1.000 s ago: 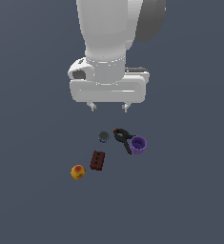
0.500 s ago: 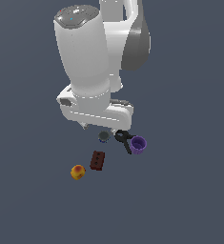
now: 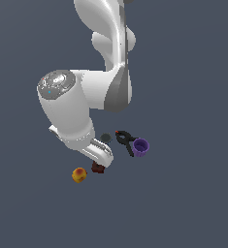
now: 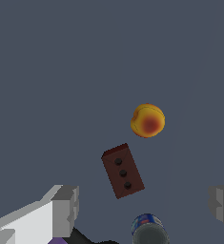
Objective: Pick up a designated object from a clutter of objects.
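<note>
The orange-yellow ball (image 3: pixel 79 175) with a reddish patch lies on the grey floor, the item of the clutter nearest the exterior view's left. In the wrist view the ball (image 4: pixel 147 120) lies beyond the red-brown holed brick (image 4: pixel 123 170). My gripper (image 4: pixel 145 206) is open and empty, its fingers (image 4: pixel 66 209) wide apart. In the exterior view the gripper (image 3: pixel 102 157) hangs well above the brick (image 3: pixel 98 168), which it partly hides, and apart from the ball.
A black clamp (image 3: pixel 125 140), a purple cup (image 3: pixel 140 147) and a small dark grey round piece (image 3: pixel 105 138) lie toward the exterior view's right of the brick. The round piece (image 4: pixel 149 231) also shows in the wrist view. The floor is plain grey.
The arm has swung down and toward the exterior view's left, bringing the gripper in front of the brick in that view, still high above the objects. The objects have not moved.
</note>
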Available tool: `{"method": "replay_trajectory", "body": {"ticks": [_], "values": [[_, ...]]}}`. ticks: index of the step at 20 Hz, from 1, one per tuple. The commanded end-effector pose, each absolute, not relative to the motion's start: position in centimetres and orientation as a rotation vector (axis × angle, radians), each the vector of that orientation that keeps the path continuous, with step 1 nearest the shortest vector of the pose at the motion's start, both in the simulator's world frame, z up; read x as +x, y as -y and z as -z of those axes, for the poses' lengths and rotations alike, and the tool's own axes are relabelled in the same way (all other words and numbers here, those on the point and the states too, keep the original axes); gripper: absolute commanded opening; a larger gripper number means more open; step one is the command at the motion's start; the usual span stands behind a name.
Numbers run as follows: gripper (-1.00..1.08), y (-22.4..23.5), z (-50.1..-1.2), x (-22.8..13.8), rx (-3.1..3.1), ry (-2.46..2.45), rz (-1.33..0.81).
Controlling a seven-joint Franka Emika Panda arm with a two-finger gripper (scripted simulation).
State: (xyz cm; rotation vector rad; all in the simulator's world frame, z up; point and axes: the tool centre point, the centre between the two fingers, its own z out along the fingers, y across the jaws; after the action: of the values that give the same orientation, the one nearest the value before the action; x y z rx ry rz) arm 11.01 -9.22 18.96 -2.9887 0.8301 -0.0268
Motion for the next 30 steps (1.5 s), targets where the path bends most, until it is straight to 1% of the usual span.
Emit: {"method": "replay_trajectory", "body": {"ticks": [1,6,11,16,23,30], "values": [[1.00,10.6,-16.7,11.8,-2.966,-0.931,0.020],[1.00,12.8,-12.8,12.6,-2.927,-1.088,0.009],[1.00,14.2,-10.1,13.0,-2.898,-1.193,0.003],[1.00,15.0,-8.7,13.2,-2.883,-1.246,0.000],[1.00,15.1,-8.2,13.1,-2.882,-1.250,-0.002],[1.00,15.1,-4.9,13.0,-2.880,-1.254,-0.001]]}}
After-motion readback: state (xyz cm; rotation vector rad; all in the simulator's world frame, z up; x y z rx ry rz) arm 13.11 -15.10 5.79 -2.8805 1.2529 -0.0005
